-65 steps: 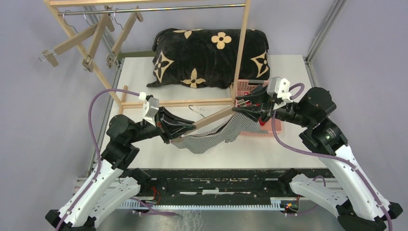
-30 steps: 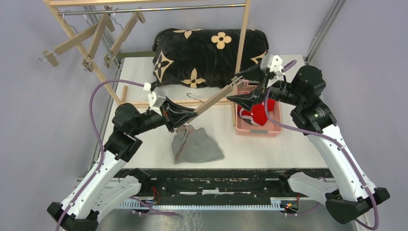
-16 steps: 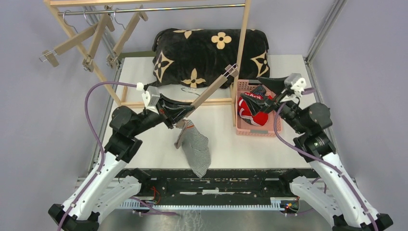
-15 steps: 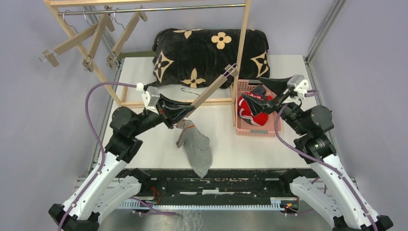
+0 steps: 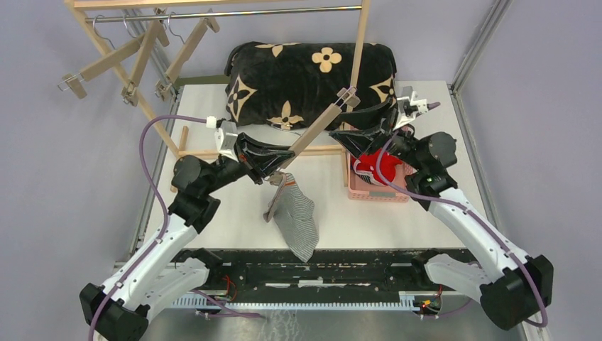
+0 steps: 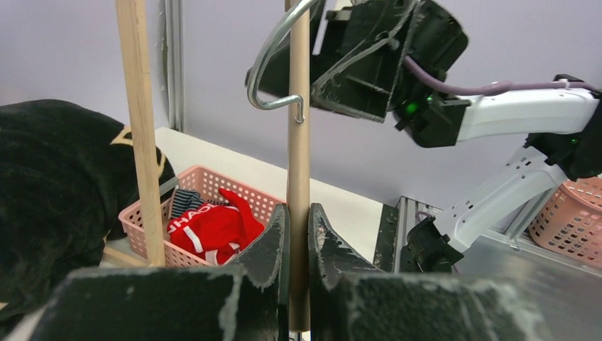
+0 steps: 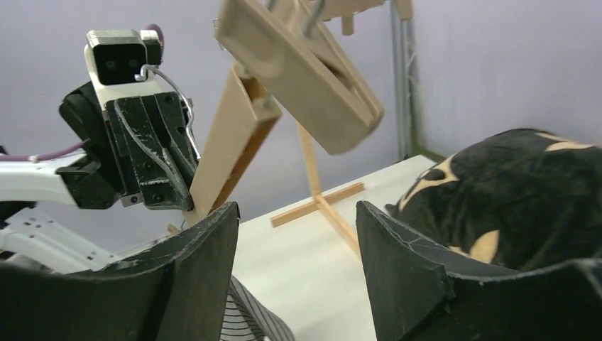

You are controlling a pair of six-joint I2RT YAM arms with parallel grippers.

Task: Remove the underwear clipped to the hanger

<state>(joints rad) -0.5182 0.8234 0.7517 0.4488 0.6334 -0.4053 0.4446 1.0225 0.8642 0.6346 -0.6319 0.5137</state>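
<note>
The white surface (image 5: 341, 220) is carrying a black floral cushion (image 5: 305, 71) at its far side and a pink basket (image 5: 376, 195) on the right. The wooden hanger (image 5: 316, 131) is slanting above the surface, and the left fingers (image 6: 273, 245) are pressing together on its bar. The grey-and-white pinstriped underwear (image 5: 297, 217) is hanging from the hanger's lower clip, just below these fingers. The red underwear (image 6: 213, 231) and the navy striped underwear (image 6: 186, 201) are lying in the basket. The right fingers (image 7: 202, 263) are standing spread, holding nothing, near the hanger's upper clip.
</note>
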